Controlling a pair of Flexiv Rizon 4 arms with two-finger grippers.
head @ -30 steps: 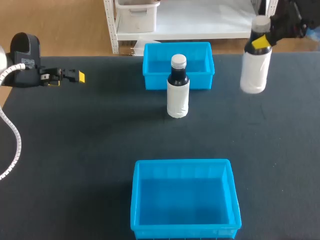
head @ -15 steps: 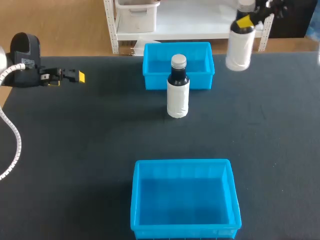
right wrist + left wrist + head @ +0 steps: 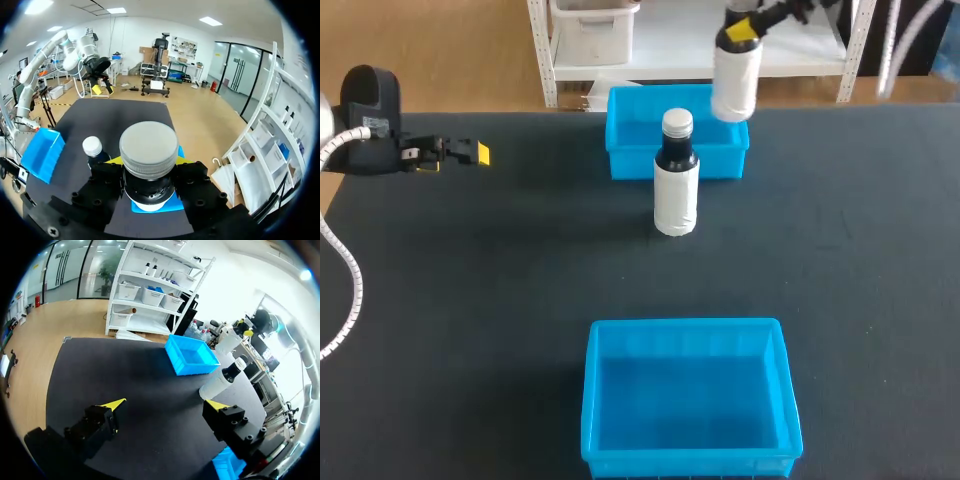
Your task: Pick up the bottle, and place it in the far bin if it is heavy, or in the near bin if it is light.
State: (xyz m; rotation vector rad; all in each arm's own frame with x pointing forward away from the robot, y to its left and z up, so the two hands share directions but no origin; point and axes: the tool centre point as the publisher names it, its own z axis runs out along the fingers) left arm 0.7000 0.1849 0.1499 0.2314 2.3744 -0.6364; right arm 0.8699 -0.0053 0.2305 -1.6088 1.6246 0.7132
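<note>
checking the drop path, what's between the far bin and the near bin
In the head view, one upright dark bottle stands just before the far bin; the rest toward the near bin is bare table.

The right gripper [image 3: 148, 161] has its dark fingers clamped on either side of a bottle [image 3: 148, 149], just under its wide grey cap. Directly beneath that bottle a bit of blue bin [image 3: 155, 206] shows. Just beside it stands a second bottle [image 3: 92, 146], dark-necked and white-capped, on the black table [image 3: 125, 115]. Well apart from the held bottle sit another blue bin [image 3: 42, 154] and the left gripper [image 3: 102, 90], its yellow tips spread.
</note>
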